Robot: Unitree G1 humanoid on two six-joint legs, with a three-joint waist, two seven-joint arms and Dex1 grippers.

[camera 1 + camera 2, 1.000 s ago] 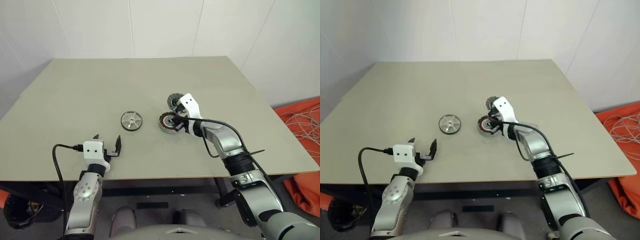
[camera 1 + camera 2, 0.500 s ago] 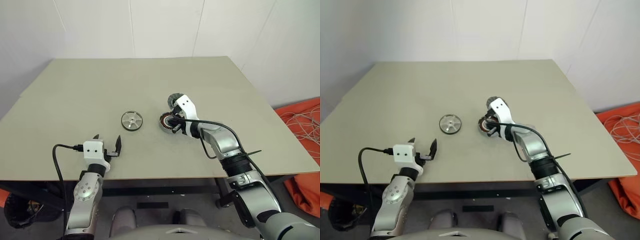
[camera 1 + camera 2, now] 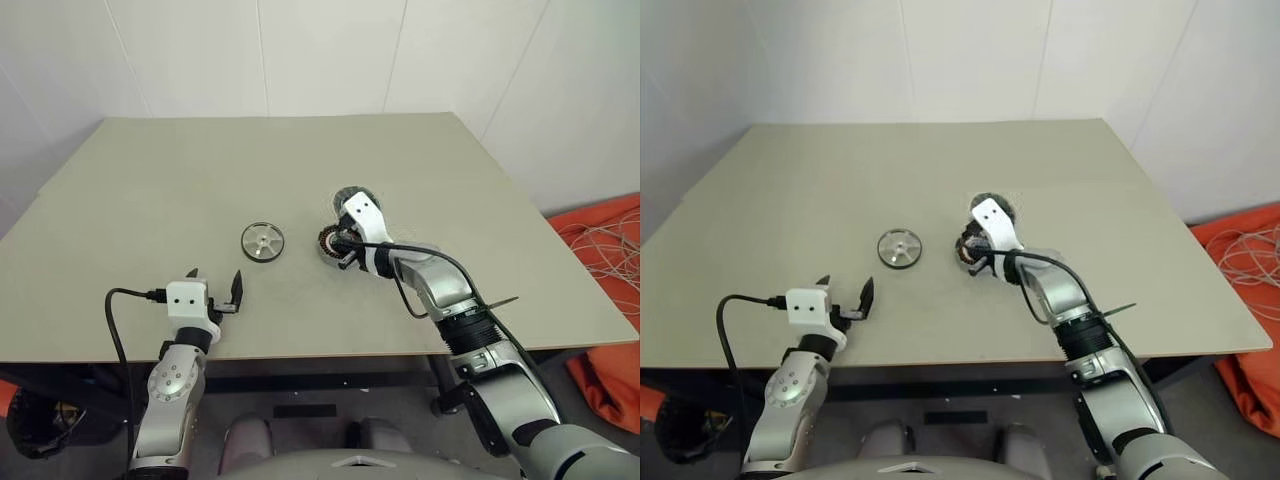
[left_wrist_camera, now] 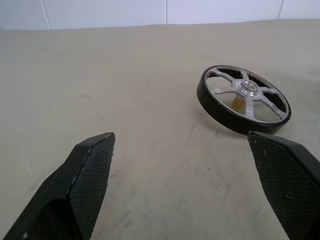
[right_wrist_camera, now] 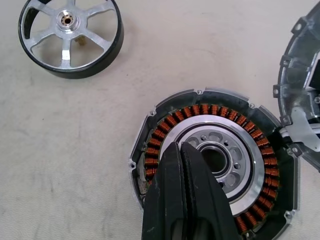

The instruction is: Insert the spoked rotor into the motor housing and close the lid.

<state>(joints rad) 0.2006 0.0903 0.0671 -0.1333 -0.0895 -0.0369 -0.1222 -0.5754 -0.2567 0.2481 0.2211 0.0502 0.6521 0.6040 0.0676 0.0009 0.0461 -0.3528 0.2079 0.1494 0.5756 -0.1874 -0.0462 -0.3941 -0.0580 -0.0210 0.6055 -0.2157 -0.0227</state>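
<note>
My right claw point(image 5: 182, 150), pressed together, hovers over the motor housing point(image 5: 215, 165); its wrist view reveals copper windings and the lid point(image 5: 305, 105) hinged open beside it. My left claw point(image 4: 180, 165), spread wide, sits short of the spoked rotor point(image 4: 243, 100) on the tabletop point(image 3: 200, 180).

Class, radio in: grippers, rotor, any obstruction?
Left gripper open, empty. Right gripper shut over motor housing. Spoked rotor loose on table, path clear.
</note>
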